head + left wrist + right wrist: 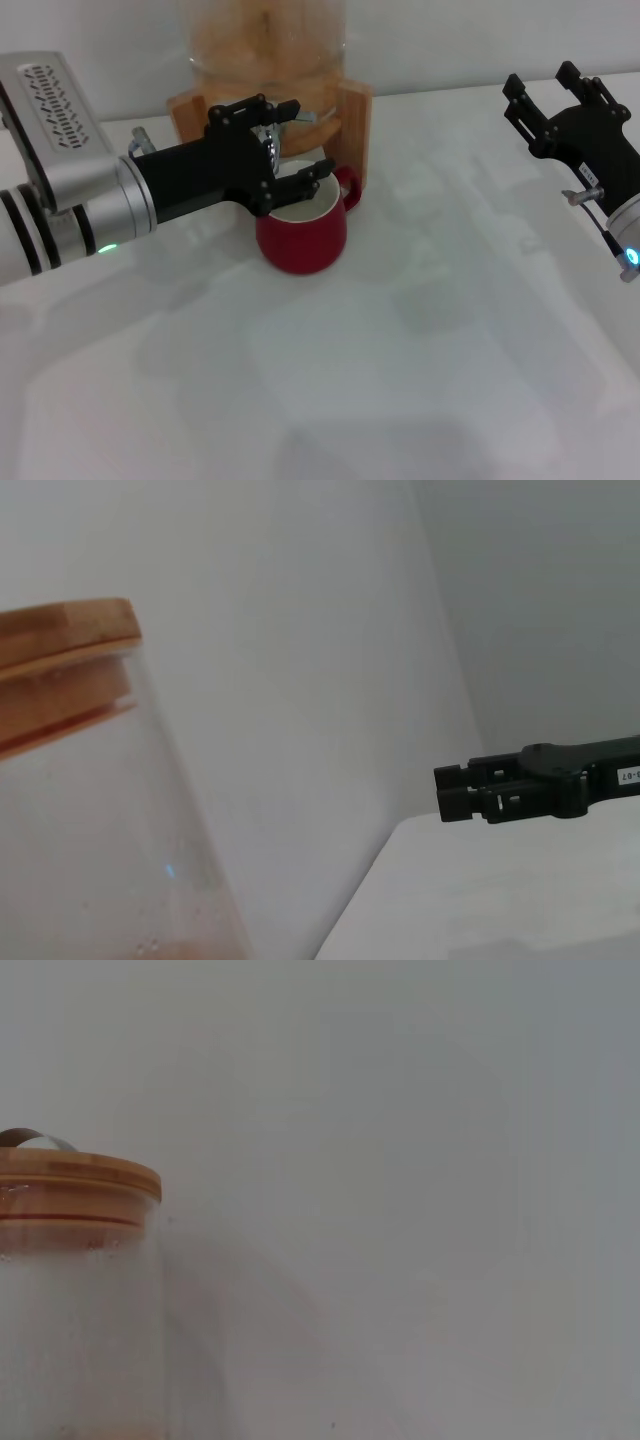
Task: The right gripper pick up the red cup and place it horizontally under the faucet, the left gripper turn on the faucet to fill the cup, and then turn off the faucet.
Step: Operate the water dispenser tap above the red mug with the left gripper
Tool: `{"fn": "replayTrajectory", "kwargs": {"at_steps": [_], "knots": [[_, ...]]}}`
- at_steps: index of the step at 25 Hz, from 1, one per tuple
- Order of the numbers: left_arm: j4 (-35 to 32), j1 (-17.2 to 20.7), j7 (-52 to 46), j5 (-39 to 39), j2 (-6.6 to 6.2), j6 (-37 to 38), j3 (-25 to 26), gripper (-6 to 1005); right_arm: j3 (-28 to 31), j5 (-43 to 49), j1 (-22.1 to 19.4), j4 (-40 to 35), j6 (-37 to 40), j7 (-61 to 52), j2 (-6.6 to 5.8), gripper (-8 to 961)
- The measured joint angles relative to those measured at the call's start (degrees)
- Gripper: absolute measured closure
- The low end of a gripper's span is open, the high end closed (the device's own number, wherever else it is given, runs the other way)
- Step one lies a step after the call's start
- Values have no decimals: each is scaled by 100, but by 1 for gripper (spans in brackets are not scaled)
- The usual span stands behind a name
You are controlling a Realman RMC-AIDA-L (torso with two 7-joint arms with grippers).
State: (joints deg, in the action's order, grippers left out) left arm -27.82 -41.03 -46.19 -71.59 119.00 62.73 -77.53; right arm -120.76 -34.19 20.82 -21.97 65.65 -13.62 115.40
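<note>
Head view shows the red cup (301,238) standing upright on the white table (400,380), mouth up with its off-white inside visible and its small handle pointing toward the wooden stand (350,125) just behind it. It sits directly below the faucet (272,140), whose chrome body is mostly hidden by black fingers. The left gripper (280,140) reaches in from the left, over the cup's rim, with its upper fingers at the faucet and its lower fingers just above the cup's mouth; the fingers are spread around the tap, though whether they actually press on the lever cannot be told. Above the stand rises the clear dispenser (268,40), with orange-tinted wood showing through it.

Well apart to the right, the right gripper (550,95) hovers above the table with its fingers parted and nothing between them. The left wrist view shows the dispenser's glass wall under its wooden lid (65,660), with the right gripper's black fingers (500,785) farther off over the table edge. The right wrist view shows only the lidded dispenser top (75,1185) against the plain wall (400,1160).
</note>
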Motion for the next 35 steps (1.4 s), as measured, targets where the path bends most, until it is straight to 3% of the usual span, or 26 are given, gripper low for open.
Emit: {"fn": "replayTrajectory", "kwargs": {"at_steps": [21, 29, 35], "knots": [[-116, -141, -19, -104, -15, -32, -24, 261, 18, -38, 18, 9, 80, 0, -2, 249], [-382, 51, -121, -235, 29, -21, -44, 261, 18, -52, -6, 24, 139, 0, -9, 249], [-776, 422, -178, -232, 43, -50, -292, 261, 18, -54, -6, 31, 140, 0, -9, 249]]}}
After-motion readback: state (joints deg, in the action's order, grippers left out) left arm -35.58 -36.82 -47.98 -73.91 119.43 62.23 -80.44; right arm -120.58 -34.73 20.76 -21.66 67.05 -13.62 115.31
